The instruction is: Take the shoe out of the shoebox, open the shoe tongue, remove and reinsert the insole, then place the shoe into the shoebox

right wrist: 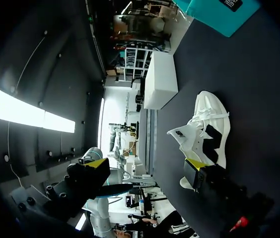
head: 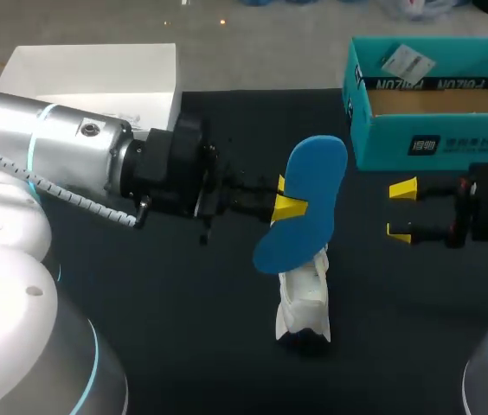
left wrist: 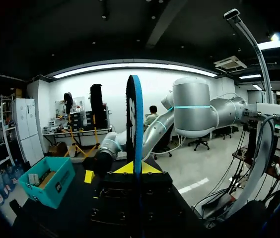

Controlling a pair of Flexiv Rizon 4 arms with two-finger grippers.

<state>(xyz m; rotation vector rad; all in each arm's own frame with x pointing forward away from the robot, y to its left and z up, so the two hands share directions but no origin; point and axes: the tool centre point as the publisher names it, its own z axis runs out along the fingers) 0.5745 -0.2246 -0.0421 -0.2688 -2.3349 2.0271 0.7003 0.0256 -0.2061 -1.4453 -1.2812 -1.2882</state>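
With the left pincer (head: 292, 207) clamped on the blue insole (head: 311, 181), I read this as the reinsert step. On the left wrist view the insole (left wrist: 134, 124) stands edge-on between the fingers, with its long axis rising straight up out of the pincer.

The white shoe (head: 305, 298) sits directly below the left pincer on the black table (head: 183, 346), resting on its sole. Its long axis runs roughly in line with the insole's. The insole's lower end overlaps the shoe's opening in the head view, but I can't tell whether it is touching or just above.

The right pincer (head: 402, 210) is beyond the insole, facing the left one, with its fingers spread and nothing between them. The shoe (right wrist: 207, 131) lies ahead of it and to one side, tongue lifted.

The left arm is the nearer one and has the part. Next I would probably tip the lower end down into the opening and slide it along the shoe's length. The right pincer is free to steady the shoe.

The teal shoebox (head: 434, 130) is open behind the right pincer, well apart from the shoe. A white box (head: 97, 73) sits far behind the left arm.
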